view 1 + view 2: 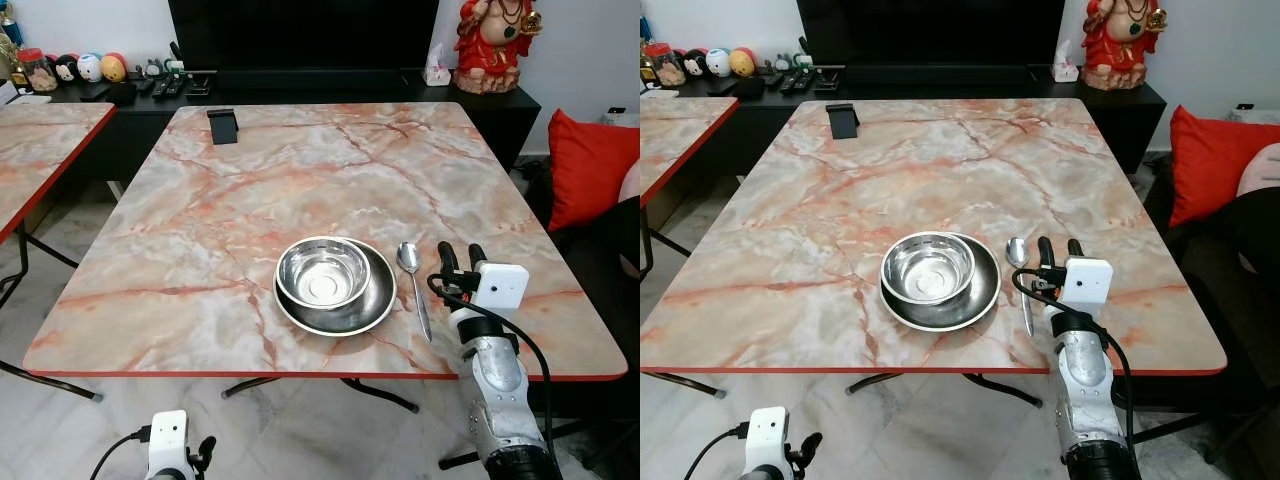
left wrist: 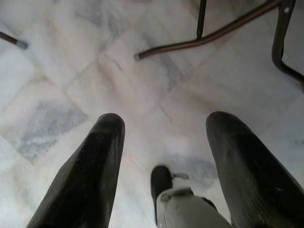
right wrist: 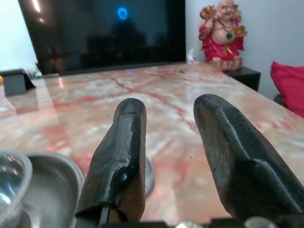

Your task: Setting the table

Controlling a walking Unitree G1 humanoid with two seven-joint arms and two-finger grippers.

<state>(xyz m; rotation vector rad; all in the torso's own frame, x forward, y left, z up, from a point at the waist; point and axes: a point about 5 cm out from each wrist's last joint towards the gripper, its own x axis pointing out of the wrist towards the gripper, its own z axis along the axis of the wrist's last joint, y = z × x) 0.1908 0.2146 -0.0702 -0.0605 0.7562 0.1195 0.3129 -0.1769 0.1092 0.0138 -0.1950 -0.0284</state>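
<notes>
A big table with a pink and grey stone top stands in front of the robot. Near its front edge sits a shiny plate. A shiny bowl sits on the plate, a bit toward the left side. The bowl has nothing in it.

A spoon lies flat on the table just to the right of the plate. Its round end points away from the robot and its handle points back toward the front edge.

The right gripper is over the table, just to the right of the spoon. Its two black fingers are apart and hold nothing. From the right wrist view, the round end of the spoon peeks out by one finger, and the plate and bowl are off to the side.

The left gripper hangs low beside the robot, over the pale floor. Its fingers are apart too, with nothing in them. Dark table legs cross the floor ahead of it.

At the far end of the table stands a small black stand. Behind the table is a dark shelf with a red statue. A red pillow lies to the right.
</notes>
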